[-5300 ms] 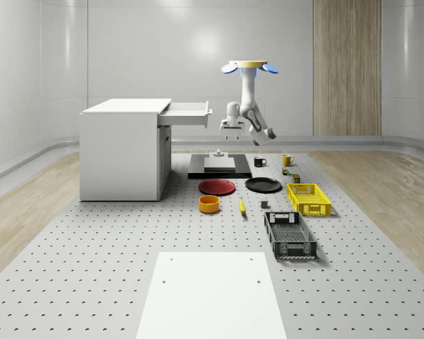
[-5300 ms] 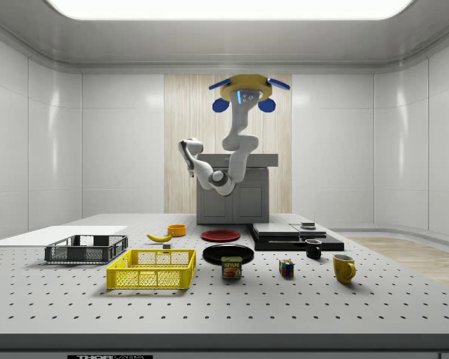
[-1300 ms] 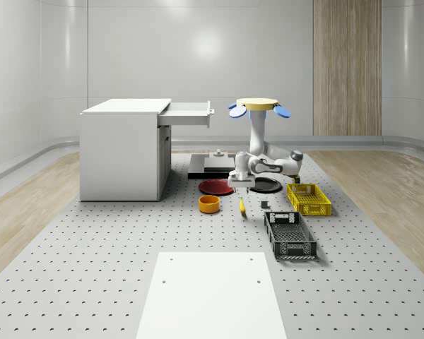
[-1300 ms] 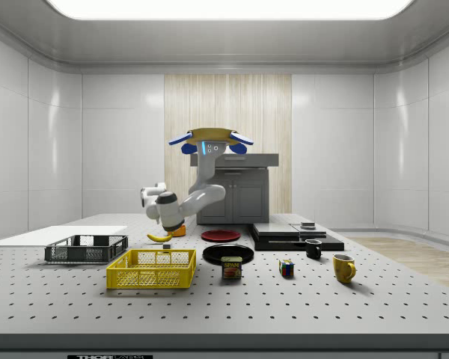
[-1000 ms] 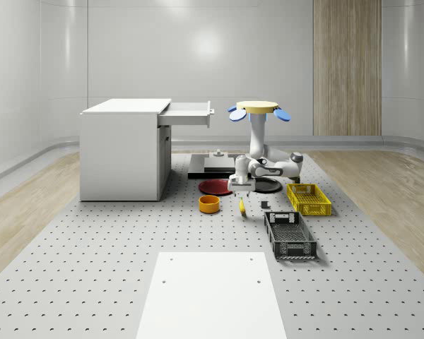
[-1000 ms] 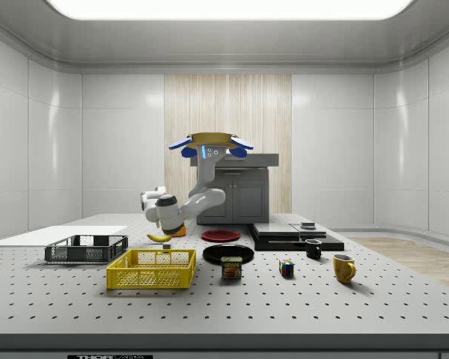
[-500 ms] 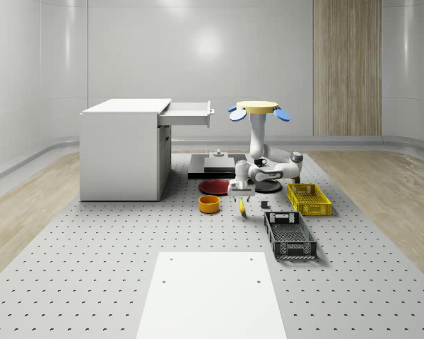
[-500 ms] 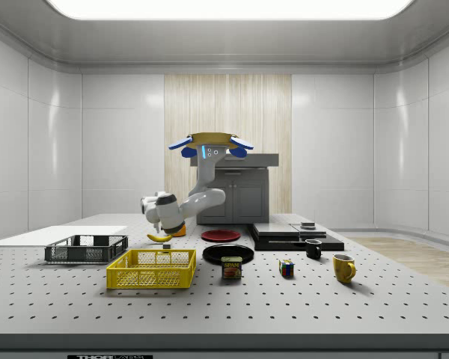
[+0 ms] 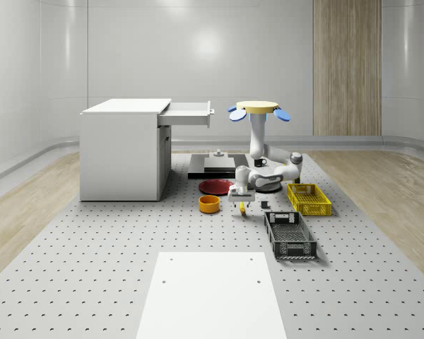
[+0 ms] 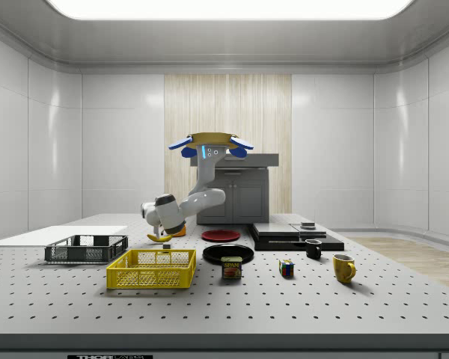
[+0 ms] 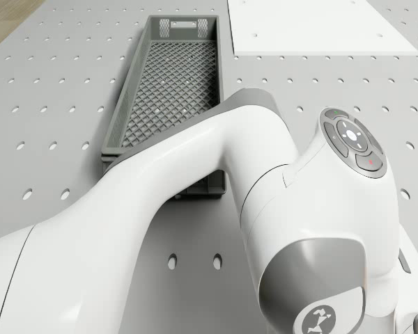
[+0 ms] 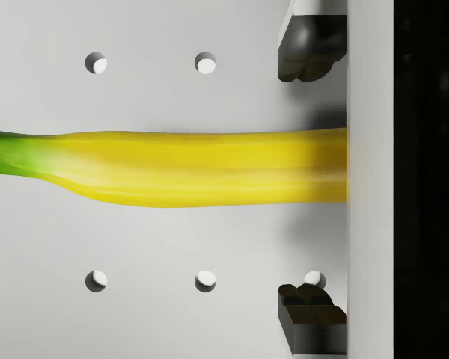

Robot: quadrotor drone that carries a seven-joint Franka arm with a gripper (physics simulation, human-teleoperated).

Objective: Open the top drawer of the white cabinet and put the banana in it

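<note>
One smooth curved banana (image 12: pixel 179 168)

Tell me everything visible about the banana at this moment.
The banana is smooth and yellow, turning green at its stem end. It lies flat on the grey perforated table, between the orange bowl and the dark grey crate. The gripper is down over it, fingers open and apart from it, one on each side. Nothing but the table touches it.

drone (image 9: pixel 258 108) dropped from beside cabinet, claw (image 9: pixel 243 203) lowered, now astride banana (image 12: pixel 187 167), fingers apart
</note>
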